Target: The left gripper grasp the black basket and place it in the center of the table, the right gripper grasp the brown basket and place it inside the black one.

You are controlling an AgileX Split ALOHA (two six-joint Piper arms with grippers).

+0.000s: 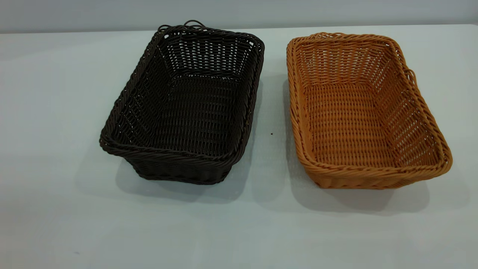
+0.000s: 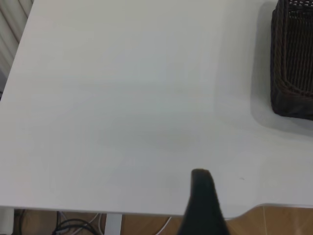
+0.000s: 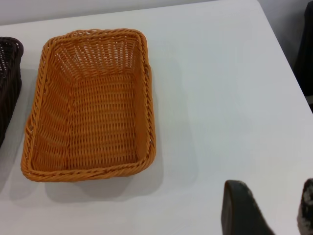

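Note:
The black basket [image 1: 198, 104] stands upright on the table [image 1: 56, 112], left of centre, with its small loop at the far short end. The brown basket [image 1: 358, 112] stands upright beside it on the right, a narrow gap between them. Both are empty. No gripper shows in the exterior view. My left gripper [image 2: 203, 200] shows only as one dark part over the table's edge, far from the black basket [image 2: 293, 58]. My right gripper [image 3: 274, 200] is open and empty above bare table, well apart from the brown basket [image 3: 93, 112]. The black basket's end [image 3: 7, 83] shows there too.
The table's edge [image 2: 146, 214] runs close to my left gripper, with cables and wooden floor beyond it. A table corner [image 3: 264, 10] lies past the brown basket. A small dark speck [image 1: 271, 133] lies between the baskets.

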